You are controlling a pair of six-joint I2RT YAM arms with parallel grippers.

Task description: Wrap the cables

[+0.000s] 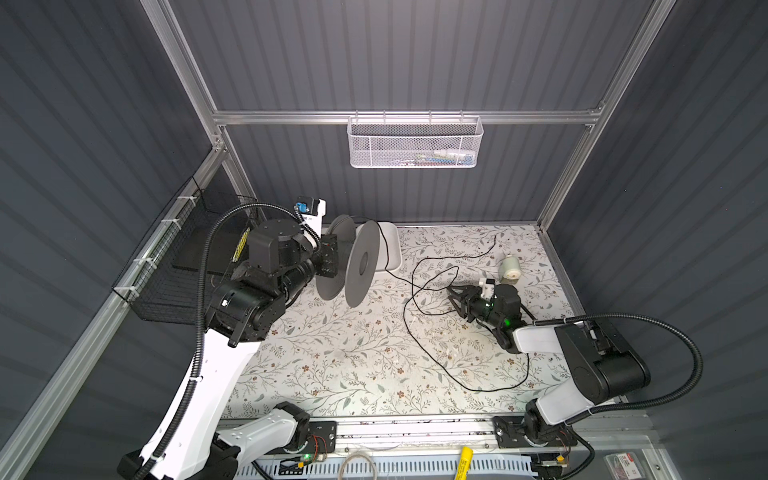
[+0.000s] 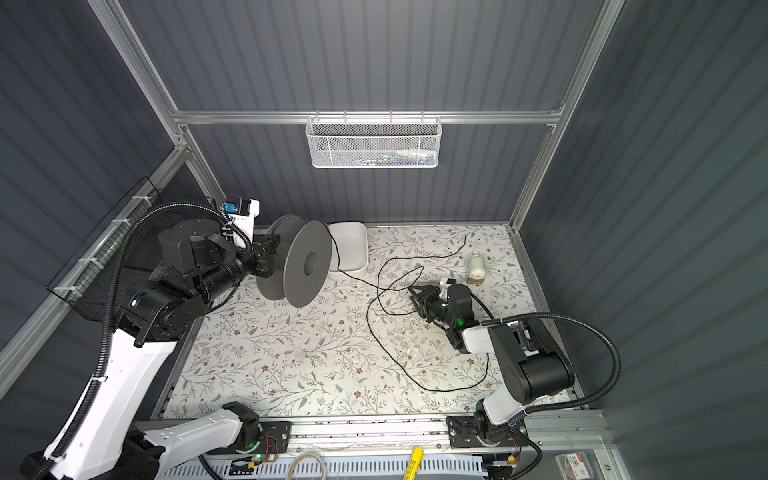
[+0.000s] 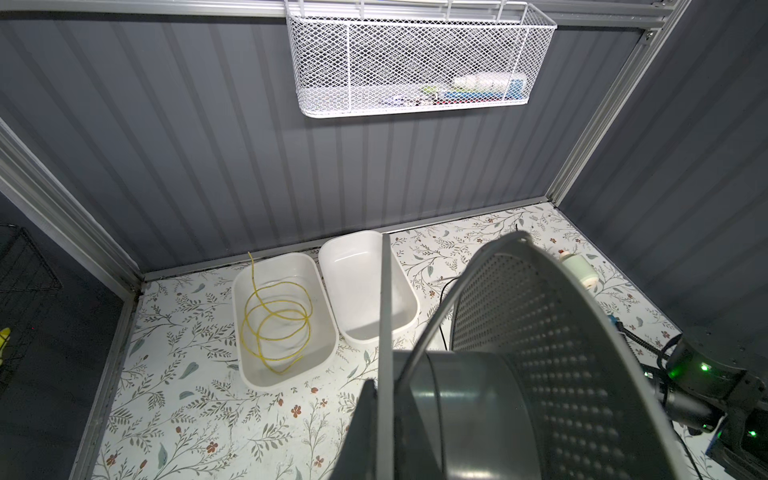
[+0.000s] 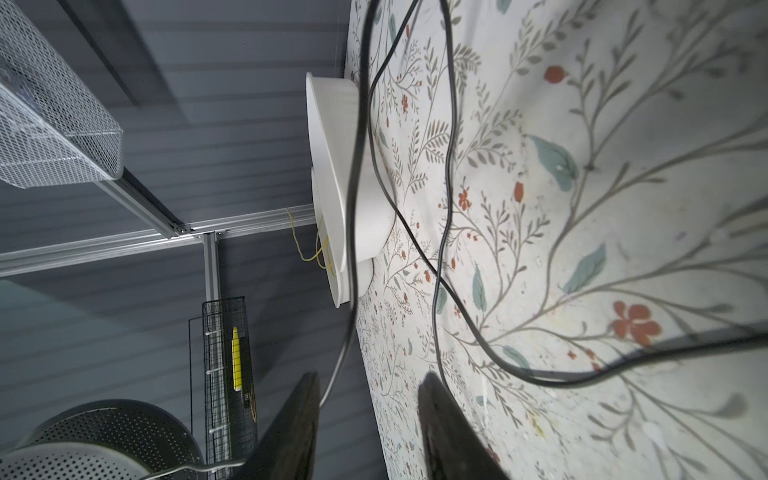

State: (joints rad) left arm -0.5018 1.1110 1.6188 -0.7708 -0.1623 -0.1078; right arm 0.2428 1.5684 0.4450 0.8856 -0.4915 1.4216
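Flowery table cover [image 1: 332, 365] lies between dark walls. The left gripper [image 1: 332, 259] pinches the gray spool [image 1: 361, 266] tight by its rim. The black cord [image 4: 548, 380] runs from the spool and lies in loose loops on the cover. The right gripper [image 1: 453, 300] is low among the loops, its jaws apart.

My left gripper [image 1: 332, 257], raised at ten o'clock, is clamped tight; my right gripper [image 1: 453, 297], low at two o'clock, has jaws apart
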